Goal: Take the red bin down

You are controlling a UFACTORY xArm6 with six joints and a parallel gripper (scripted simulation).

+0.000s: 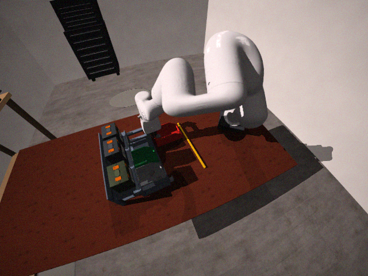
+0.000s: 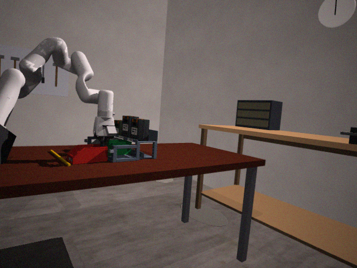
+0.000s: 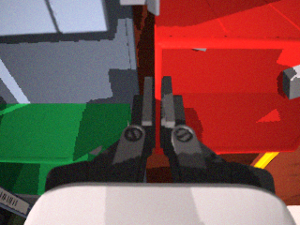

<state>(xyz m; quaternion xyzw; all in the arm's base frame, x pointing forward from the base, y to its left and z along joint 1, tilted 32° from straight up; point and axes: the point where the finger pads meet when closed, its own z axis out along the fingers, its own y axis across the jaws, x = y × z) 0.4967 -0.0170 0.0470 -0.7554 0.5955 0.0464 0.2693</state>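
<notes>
The red open bin (image 1: 168, 133) is on the dark red table top just beside the end of the grey shelf (image 1: 133, 160), right way up; it also shows in the side view (image 2: 87, 154). In the wrist view the bin (image 3: 220, 94) fills the right half, with a small grey part (image 3: 291, 82) inside. My gripper (image 3: 157, 91) points down with its fingers nearly together, pinched on the bin's thin left wall. The green bin (image 1: 144, 154) sits in the shelf beside it, and also shows in the wrist view (image 3: 56, 131).
A grey bin (image 1: 149, 176) sits at the shelf's near end. Dark boxes with orange labels (image 1: 111, 145) line the shelf's back row. A yellow bar (image 1: 191, 145) lies on the table just right of the red bin. A wooden bench (image 2: 276, 135) stands apart.
</notes>
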